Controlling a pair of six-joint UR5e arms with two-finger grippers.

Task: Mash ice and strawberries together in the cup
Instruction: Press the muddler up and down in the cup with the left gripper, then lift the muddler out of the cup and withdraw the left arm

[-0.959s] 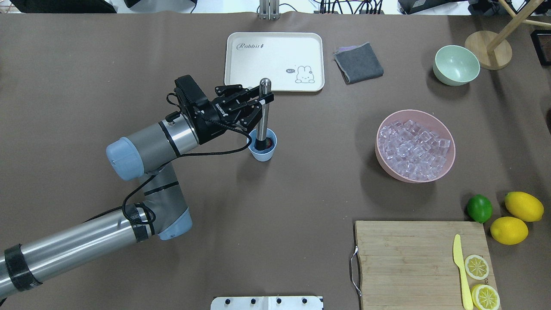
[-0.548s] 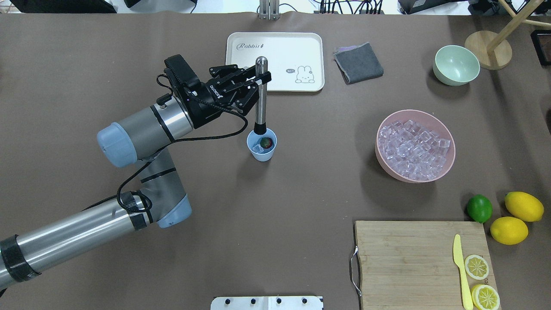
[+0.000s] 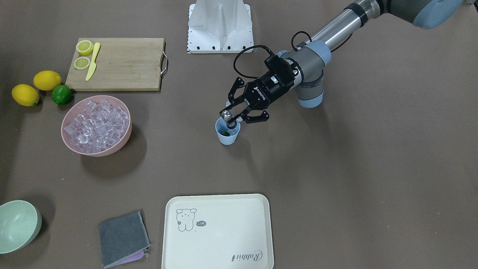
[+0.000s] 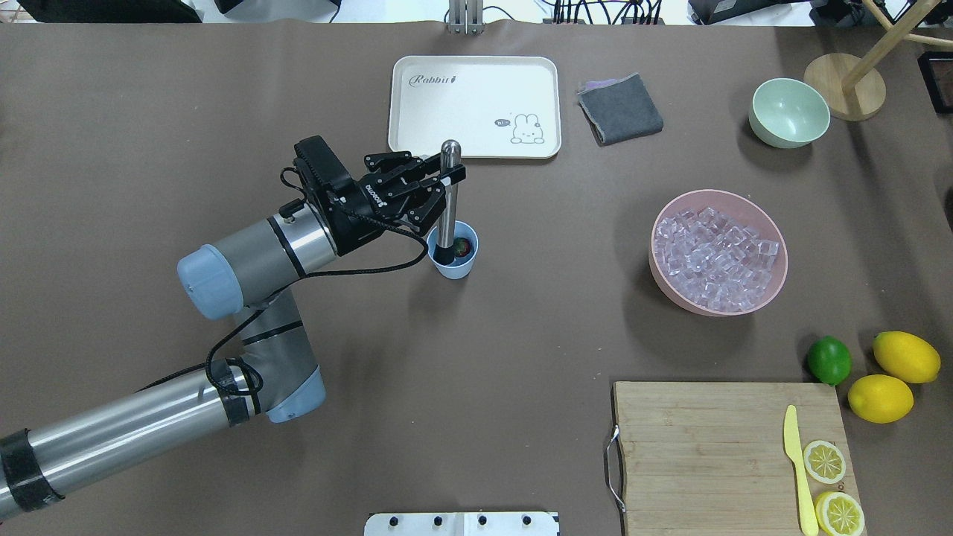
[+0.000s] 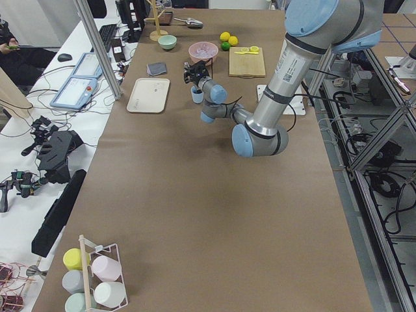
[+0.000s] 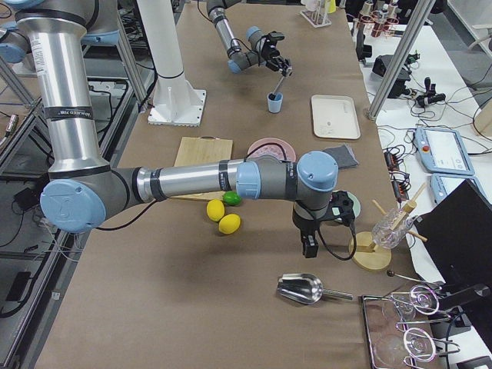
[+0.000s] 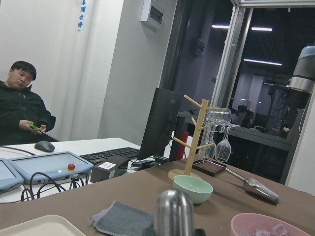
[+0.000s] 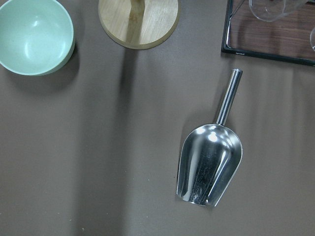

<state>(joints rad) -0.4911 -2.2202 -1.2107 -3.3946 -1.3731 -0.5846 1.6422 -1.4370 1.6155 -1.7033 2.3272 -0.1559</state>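
Checking the left gripper (image 4: pixel 449 179) first: what is it doing? (K.)

Fingers are closed on the upper shaft of a steel muddler (image 4: pixel 448 205), just under its rounded top. Shaft is roughly upright, and the black head is down inside the cup (image 4: pixel 456 269). (M.)

Cup contents? (K.)

Strawberry (image 4: pixel 465 246) is in the cup, red with a dark green top, beside the muddler head on the side towards the robot's right. From above I cannot make out any ice in the cup; the muddler head covers that part. The front-facing view shows clear ice and the strawberry under the muddler's top. (M.)

Where is the rest of the ice, then? (K.)

Clear ice cubes (image 4: pixel 715 257) are heaped in a pink bowl (image 4: pixel 654 253), well apart from the cup on the robot's right. A cream rabbit tray (image 4: pixel 417 104) is beyond the cup, away from the robot, with nothing on it. (M.)

Right gripper (image 6: pixel 310 247)? (K.)

Far from the cup, out past the pink bowl, hanging over bare table. Only the side view shows it, and it is open. Its wrist camera looks down on a steel scoop (image 8: pixel 209 167), a pale green bowl (image 8: pixel 34 34) and a round wooden stand base (image 8: pixel 138 22). (M.)
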